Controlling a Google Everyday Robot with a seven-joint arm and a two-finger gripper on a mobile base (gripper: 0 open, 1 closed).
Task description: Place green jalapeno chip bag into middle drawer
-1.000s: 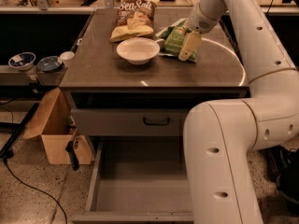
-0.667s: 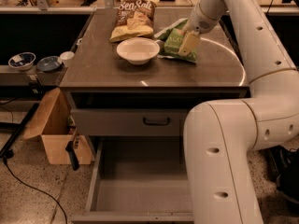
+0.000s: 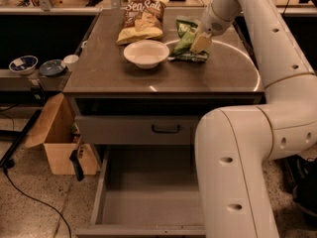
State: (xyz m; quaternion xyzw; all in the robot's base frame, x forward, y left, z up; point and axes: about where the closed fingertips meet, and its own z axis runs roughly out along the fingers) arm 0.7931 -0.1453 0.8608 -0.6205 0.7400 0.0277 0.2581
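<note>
Far left, grey side ledge (image 3: 20, 78): small blue-and-white bowl (image 3: 23, 63), small grey-blue bowl (image 3: 52, 67), white cup (image 3: 71, 60); contents hard to make out. Below, open brown cardboard box (image 3: 59, 143); black-handled tool (image 3: 77, 163) against it, kind unclear. Crinkled brown-and-yellow snack bag (image 3: 142, 20) at back of dark brown tabletop (image 3: 109, 68), printed "Sea Salt"; smaller print unreadable. White round bowl (image 3: 146, 52) in front of it. Under tabletop, closed grey drawer front with small black handle (image 3: 166, 129). Lowest, wide grey metal middle drawer (image 3: 148, 202), pulled out, right part hidden by white robot arm (image 3: 237, 172). Glossy green jalapeno chip bag (image 3: 184, 36) on tabletop just right of bowl, print illegible. Cream-tipped gripper (image 3: 200, 42) at bag's right side, overlapping it; clenching on it.
</note>
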